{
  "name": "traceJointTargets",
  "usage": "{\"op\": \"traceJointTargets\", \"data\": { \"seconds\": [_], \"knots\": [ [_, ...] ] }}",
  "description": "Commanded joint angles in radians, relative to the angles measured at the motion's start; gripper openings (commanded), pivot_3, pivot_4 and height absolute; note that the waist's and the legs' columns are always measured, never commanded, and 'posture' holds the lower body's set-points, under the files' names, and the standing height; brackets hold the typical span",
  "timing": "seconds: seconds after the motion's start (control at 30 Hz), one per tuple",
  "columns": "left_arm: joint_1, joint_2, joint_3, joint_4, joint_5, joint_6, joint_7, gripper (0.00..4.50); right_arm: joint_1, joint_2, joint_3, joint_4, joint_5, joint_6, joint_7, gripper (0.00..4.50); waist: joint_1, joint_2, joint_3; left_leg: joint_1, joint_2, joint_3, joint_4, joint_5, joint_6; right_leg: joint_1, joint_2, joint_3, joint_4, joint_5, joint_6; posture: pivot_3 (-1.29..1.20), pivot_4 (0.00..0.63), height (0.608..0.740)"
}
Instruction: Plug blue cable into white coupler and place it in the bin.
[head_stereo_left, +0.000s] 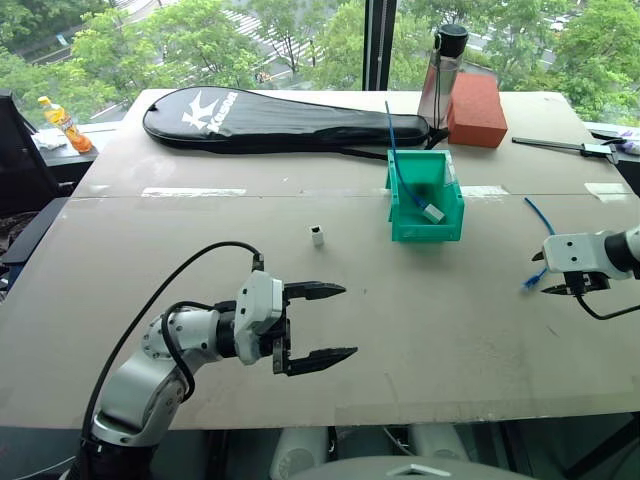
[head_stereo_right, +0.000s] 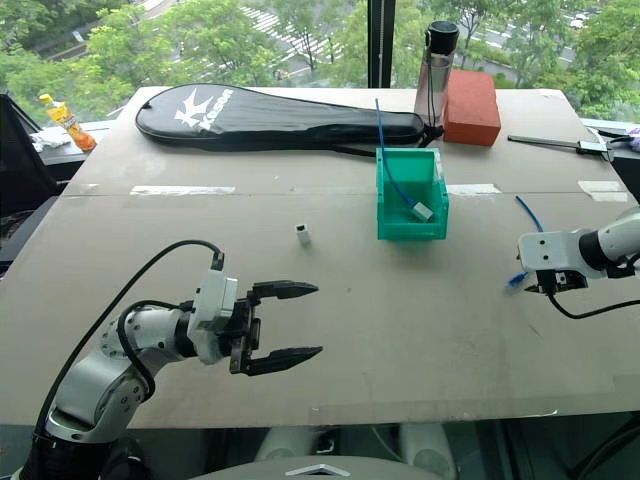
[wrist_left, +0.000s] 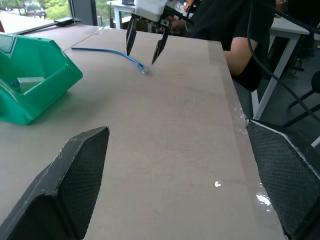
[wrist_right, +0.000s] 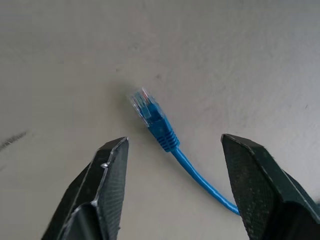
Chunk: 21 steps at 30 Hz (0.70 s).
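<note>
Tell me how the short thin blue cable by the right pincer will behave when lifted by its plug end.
The short thin blue cable already lies curved on the table, so it will probably droop. It looks light. Its small clear plug might slip between the right pincer's open fingers.

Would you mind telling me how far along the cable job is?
One blue cable with a white coupler is already in the bin; the second is not finished yet. The right pincer straddles the short blue cable near its clear plug, fingers open, not gripping. The tiny white coupler stands alone on the table, unplugged. Plugging and placing in the teal plastic bin remain.
</note>
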Motion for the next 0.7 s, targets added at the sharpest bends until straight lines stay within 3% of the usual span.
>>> {"op": "traceJointTargets", "data": {
  "seconds": [0.03,0.37,0.5,0.63,0.7],
  "knots": [
    [0.013,-0.003,-0.003,-0.037,0.001,-0.02,0.01,4.5,-0.057,0.008,0.017,0.074,-0.032,-0.084,0.026,3.11,-0.001,0.0,0.0,0.0,0.0,0.0,0.0,0.0,0.0,0.0,0.0,0.0,0.0,0.0,0.0,0.0,0.15,0.74],
    [0.035,-0.003,-0.001,-0.04,0.01,-0.035,0.027,4.5,-0.112,0.072,0.046,0.178,-0.073,-0.152,0.025,3.11,-0.012,0.0,0.0,0.002,0.0,0.0,0.0,0.0,0.0,0.001,-0.001,0.001,0.001,0.0,0.0,0.0,0.15,0.74],
    [0.04,-0.006,-0.007,-0.046,0.015,-0.038,0.031,4.5,-0.126,0.092,0.053,0.207,-0.091,-0.155,0.022,1.87,-0.018,0.0,0.0,0.004,0.001,0.001,0.0,0.0,0.0,0.002,-0.001,0.002,0.002,0.0,0.0,0.0,0.15,0.74],
    [0.039,-0.008,-0.012,-0.044,0.017,-0.039,0.032,4.5,-0.148,0.109,0.058,0.228,-0.1,-0.153,0.03,0.15,-0.026,-0.002,0.0,0.009,0.002,0.005,0.001,0.0,0.0,0.007,-0.003,0.004,0.002,0.001,-0.001,0.0,0.15,0.74],
    [0.038,-0.009,-0.013,-0.044,0.017,-0.039,0.033,4.5,-0.164,0.118,0.061,0.241,-0.108,-0.154,0.021,0.05,-0.032,-0.002,0.0,0.009,0.003,0.006,0.002,0.0,0.0,0.007,-0.003,0.004,0.002,0.003,-0.003,0.0,0.15,0.74]
  ]
}}
